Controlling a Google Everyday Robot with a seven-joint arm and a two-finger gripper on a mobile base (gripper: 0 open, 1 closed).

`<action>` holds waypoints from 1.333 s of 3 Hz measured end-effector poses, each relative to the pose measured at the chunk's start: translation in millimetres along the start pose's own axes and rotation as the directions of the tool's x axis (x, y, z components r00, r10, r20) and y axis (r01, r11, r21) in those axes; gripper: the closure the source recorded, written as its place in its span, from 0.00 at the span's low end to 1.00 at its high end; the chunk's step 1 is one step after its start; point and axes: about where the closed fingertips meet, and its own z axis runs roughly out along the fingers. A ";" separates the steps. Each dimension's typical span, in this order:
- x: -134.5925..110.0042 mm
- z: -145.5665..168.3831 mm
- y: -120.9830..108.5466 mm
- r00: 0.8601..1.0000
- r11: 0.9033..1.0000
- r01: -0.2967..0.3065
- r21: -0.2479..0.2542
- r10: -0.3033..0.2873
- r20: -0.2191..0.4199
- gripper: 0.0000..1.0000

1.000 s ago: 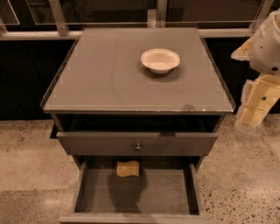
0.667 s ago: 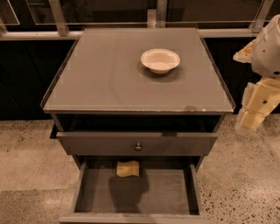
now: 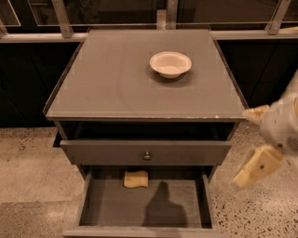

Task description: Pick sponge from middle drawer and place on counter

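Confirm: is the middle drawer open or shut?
Shut. The middle drawer is pulled out, its floor exposed with the sponge near the back; the gripper hangs open off the counter front-right corner.

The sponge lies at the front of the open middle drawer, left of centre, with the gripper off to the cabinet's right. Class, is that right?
No. The camera view shows the sponge at the back of the middle drawer, not the front. It is left of centre, and the open gripper is off to the right of the cabinet.

Prob. robot test lab: speckled floor point(image 3: 28, 158); railed glass wall point(image 3: 116, 11); grey cabinet point(image 3: 186, 152); gripper point(image 3: 244, 148) right of cabinet.
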 end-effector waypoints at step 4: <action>38.0 102.3 60.3 0.942 0.966 -0.229 -0.118 0.250 0.224 0.00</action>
